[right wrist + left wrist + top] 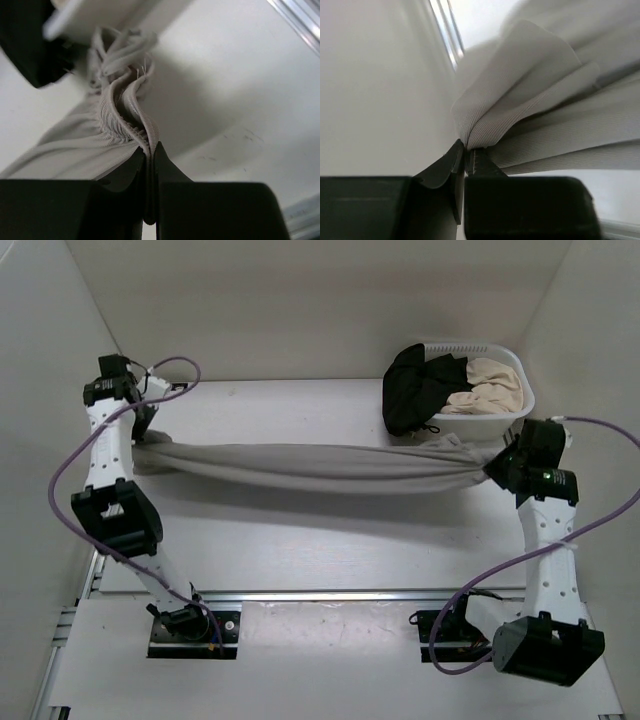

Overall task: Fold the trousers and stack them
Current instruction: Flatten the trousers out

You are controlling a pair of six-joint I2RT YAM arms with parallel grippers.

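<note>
Two grippers, one garment strung between them; we list the items as found.

1. Trousers (pixel 310 465): one pair, plain mid-grey, soft. They run as a long band from the left gripper (pixel 143 432) across to the right gripper (pixel 497 468), sagging slightly midway between the two. A shadow lies on the table (pixel 300 540) beneath the band. We cannot tell whether the lowest part touches the surface.

2. Left gripper: pressed together on a fold of the grey cloth. In its wrist view the dark fingers (pixel 445 165) meet with the fabric nipped at their tips, and the rest fans outward and away from them in loose folds.

3. Right gripper: pinching a ribbed, gathered edge of the same garment. In its wrist view the fingers (pixel 170 170) stand tight against each other. The ribbing rises in a wavy line, bending left, from between the tips, with a few loose threads at its far end.

4. Basket (pixel 522 375): white, slotted wall, just beyond the right gripper. We cannot tell whether the trousers touch it.

5. Black garment (pixel 415 385): draped over the basket's rim on the side towards the left gripper.

6. Beige garment (pixel 490 390): inside the basket, beside the black one.

7. Cables (pixel 70 465): purple, one looping along each arm.
</note>
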